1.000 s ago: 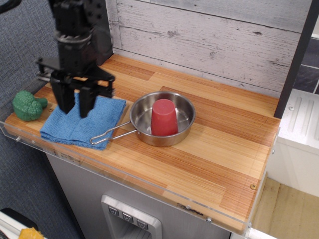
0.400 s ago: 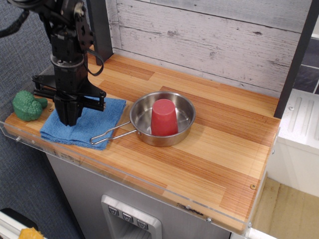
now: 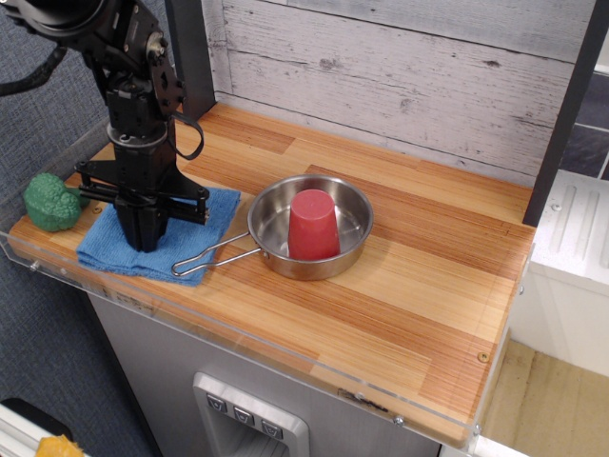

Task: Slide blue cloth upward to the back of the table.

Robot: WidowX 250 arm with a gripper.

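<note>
observation.image: pincer (image 3: 147, 243) presses blue cloth (image 3: 190, 228) near the table (image 3: 419, 286) front rim.

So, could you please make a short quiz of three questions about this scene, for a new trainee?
1. True or false: the black gripper is pressed down on the folded blue terry cloth.
2. What stands inside the round steel pan?
A. a green broccoli toy
B. an upside-down red plastic cup
C. nothing
3. Fill in: the green broccoli toy lies to the camera's ____ of the cloth, on the striped wooden table.

Key:
1. True.
2. B, the upside-down red plastic cup.
3. Left.
</note>
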